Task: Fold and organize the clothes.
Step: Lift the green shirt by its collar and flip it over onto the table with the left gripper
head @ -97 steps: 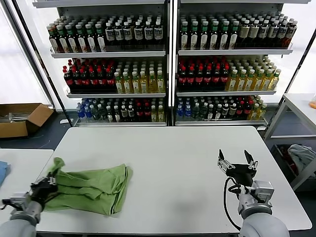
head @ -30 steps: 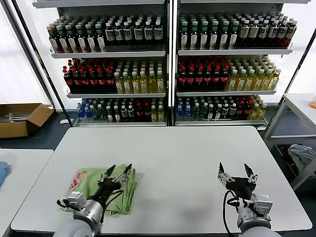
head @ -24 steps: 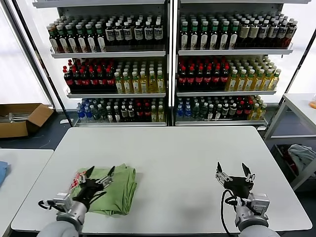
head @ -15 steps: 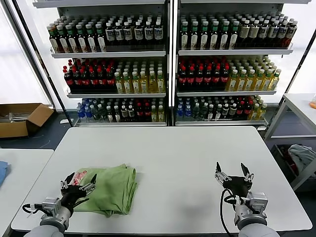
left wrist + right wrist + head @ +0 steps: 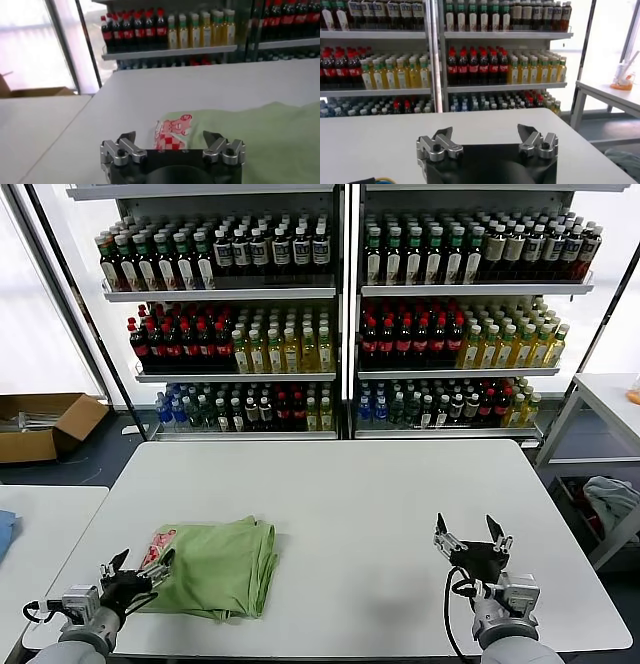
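A light green T-shirt point(image 5: 220, 564) lies folded into a rough rectangle on the white table point(image 5: 350, 494), front left. A corner of its red-and-white print point(image 5: 160, 541) shows at its left edge, and the print point(image 5: 172, 132) is also in the left wrist view on the green shirt point(image 5: 260, 140). My left gripper point(image 5: 137, 565) is open at the table's front-left corner, just left of the shirt, with nothing between its fingers. My right gripper point(image 5: 472, 534) stands open over the front right of the table, far from the shirt. The right wrist view shows its open fingers point(image 5: 442, 137) above bare tabletop.
Shelves of bottles point(image 5: 340, 314) stand behind the table. A second white table point(image 5: 40, 524) with a blue cloth point(image 5: 5, 534) is at the left, with a cardboard box point(image 5: 45, 424) on the floor beyond. A side table point(image 5: 605, 399) and a bin of cloth point(image 5: 610, 499) are at the right.
My left gripper has let go of the shirt and drawn back left and toward me, off the folded shirt. The shirt stays folded. The right gripper has barely moved.
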Motion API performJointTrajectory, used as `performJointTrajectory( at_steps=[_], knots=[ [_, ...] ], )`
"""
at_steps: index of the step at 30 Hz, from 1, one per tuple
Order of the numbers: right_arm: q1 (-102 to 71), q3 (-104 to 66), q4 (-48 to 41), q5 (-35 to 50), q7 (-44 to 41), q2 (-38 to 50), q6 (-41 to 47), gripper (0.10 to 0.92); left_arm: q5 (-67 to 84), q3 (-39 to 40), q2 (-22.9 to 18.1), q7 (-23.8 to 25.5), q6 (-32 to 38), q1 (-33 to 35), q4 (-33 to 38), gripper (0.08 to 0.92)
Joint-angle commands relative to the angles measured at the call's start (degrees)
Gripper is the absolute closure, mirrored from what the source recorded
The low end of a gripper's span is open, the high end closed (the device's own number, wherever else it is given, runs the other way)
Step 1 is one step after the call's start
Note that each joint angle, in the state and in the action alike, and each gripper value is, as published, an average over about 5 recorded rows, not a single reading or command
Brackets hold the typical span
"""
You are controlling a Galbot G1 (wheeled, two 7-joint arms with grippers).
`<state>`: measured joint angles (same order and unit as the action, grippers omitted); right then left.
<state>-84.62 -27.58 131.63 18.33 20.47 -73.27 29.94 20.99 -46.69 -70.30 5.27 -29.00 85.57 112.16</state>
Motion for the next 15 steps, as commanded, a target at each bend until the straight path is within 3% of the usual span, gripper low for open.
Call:
performJointTrajectory(
  at_steps=[1, 12, 15],
  knots=[
    [-0.1, -0.1, 0.1, -0.1, 0.0, 0.0, 0.0, 0.203, 10.3, -0.9, 0.0, 0.4, -2.0, -0.2, -2.8, 0.177],
    [-0.6, 0.1, 0.5, -0.3, 0.1, -0.2, -0.1, 0.203, 12.6, -0.8, 0.1, 0.6, -2.5, -0.9, -4.6, 0.178],
    [-0.6, 0.0, 0.6, -0.3, 0.1, -0.2, -0.2, 0.203, 12.5, -0.8, 0.2, 0.9, -2.6, -0.9, -5.1, 0.218]
  ],
)
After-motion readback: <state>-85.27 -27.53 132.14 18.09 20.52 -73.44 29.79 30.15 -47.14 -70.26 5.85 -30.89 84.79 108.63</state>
